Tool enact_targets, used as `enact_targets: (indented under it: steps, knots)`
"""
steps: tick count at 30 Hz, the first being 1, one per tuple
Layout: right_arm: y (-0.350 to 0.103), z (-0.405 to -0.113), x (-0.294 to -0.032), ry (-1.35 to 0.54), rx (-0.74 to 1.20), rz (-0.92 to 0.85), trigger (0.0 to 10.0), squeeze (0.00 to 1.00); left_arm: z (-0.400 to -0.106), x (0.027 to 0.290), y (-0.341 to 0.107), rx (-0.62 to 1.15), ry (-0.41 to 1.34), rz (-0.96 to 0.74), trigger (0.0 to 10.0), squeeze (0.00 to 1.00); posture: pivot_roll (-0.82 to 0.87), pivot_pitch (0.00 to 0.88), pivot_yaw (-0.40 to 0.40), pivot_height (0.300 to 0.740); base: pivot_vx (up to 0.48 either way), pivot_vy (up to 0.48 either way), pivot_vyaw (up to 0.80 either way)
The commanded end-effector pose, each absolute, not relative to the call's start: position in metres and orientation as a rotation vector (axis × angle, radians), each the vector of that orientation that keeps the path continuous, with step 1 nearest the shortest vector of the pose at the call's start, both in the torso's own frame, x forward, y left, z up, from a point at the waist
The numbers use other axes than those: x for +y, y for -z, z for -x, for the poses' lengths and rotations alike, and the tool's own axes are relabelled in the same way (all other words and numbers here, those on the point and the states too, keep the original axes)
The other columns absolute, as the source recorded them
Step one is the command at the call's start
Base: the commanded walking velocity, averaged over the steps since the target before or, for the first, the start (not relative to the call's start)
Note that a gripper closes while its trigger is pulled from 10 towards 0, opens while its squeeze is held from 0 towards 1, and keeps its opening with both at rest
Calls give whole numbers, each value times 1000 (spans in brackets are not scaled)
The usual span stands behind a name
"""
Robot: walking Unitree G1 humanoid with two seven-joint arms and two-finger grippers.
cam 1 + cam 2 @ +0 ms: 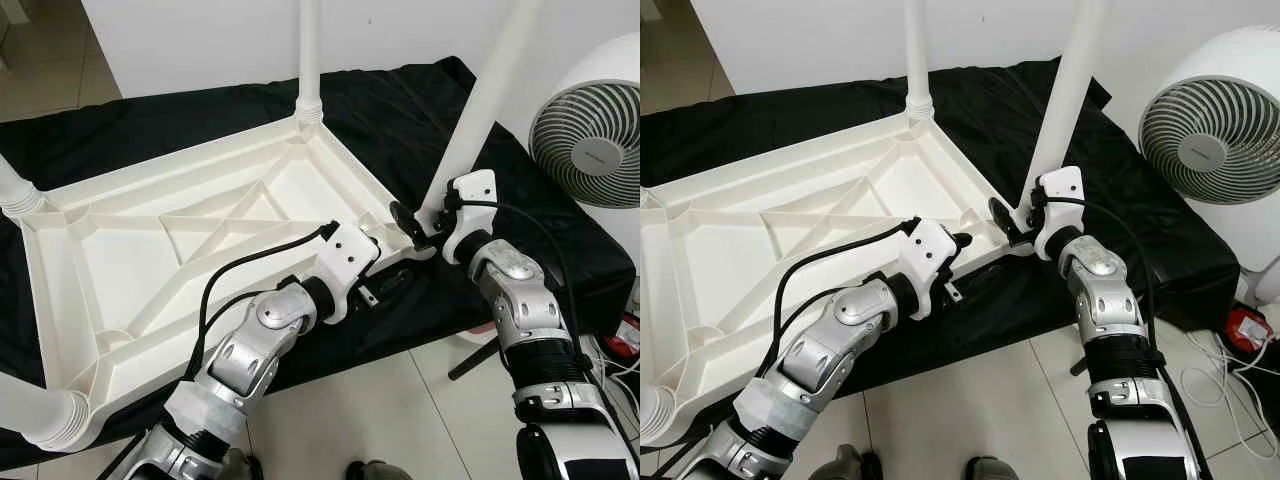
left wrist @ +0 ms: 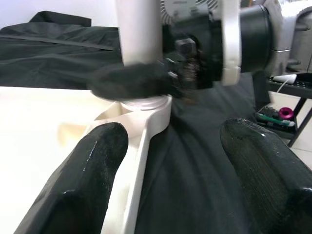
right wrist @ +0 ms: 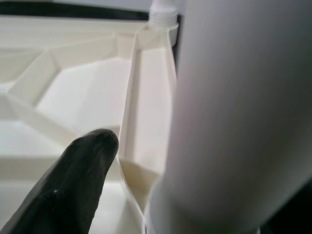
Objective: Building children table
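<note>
A white plastic table top (image 1: 140,250) lies upside down on a black cloth (image 1: 400,110), ribs facing up. White legs stand in its corners: one at the far corner (image 1: 310,60), one at the left (image 1: 12,188) and one at the near left (image 1: 40,415). A fourth leg (image 1: 480,110) leans at the near right corner. My right gripper (image 1: 418,228) is open at this leg just above its ribbed base, one black finger (image 3: 73,185) beside it. My left gripper (image 2: 173,131) is open, its fingers (image 2: 97,165) spread over the table's rim (image 2: 146,141) close to that corner.
A white round fan (image 1: 595,120) stands to the right, close to my right arm. Cables and a small red object (image 1: 1245,325) lie on the tiled floor (image 1: 380,410) at the right. The cloth covers a work table under and behind the table top.
</note>
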State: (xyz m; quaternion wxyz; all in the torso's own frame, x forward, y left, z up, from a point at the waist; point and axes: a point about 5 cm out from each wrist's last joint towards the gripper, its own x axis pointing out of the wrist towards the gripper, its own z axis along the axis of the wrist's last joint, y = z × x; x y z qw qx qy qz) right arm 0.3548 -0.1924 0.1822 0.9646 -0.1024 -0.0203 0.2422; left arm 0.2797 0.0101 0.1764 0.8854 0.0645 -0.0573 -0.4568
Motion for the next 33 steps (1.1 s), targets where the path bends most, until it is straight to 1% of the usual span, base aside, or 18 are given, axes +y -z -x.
enact_targets:
  steps: [1,5,6,8,9,10,18,22,23,25,33]
  knots:
    - [-178,-356,-196,-531,-24,231,10000,0,-277,8,-175,-113,1003,-148,10000,0,-87,114,35,740,0,0,0]
    - [-178,-357,-197,-536,-21,233,10000,0,-277,8,-175,-114,1003,-148,10000,0,-87,114,35,740,0,0,0]
    - [-176,-358,-200,-552,-15,240,7686,0,-277,8,-175,-113,1004,-149,10000,0,-87,113,41,740,0,0,0]
    - [-176,-358,-200,-552,-15,240,7686,0,-277,8,-175,-113,1004,-149,10000,0,-87,113,41,740,0,0,0]
    - [-177,-359,-203,-560,-13,244,3098,0,-277,9,-176,-113,1006,-150,10000,0,-86,111,47,740,0,0,0]
    - [-178,-360,-205,-571,-15,253,0,0,-278,9,-176,-114,1007,-153,10000,0,-86,112,48,740,0,0,0]
    - [-176,-357,-210,-606,-27,261,0,0,-276,8,-176,-114,1014,-156,10000,0,-93,117,49,740,0,0,0]
    - [-174,-357,-211,-589,-30,250,0,0,-276,8,-176,-114,1015,-154,10000,0,-93,117,49,740,0,0,0]
    - [-171,-358,-209,-523,-21,226,10000,0,-276,7,-176,-114,1016,-155,10000,0,-100,123,46,740,0,0,0]
    - [-171,-359,-207,-478,-23,206,10000,0,-276,7,-176,-114,1016,-155,10000,0,-100,123,46,740,0,0,0]
    - [-168,-359,-198,-417,-29,177,10000,0,-276,7,-175,-113,1014,-154,10000,0,-100,123,46,740,0,0,0]
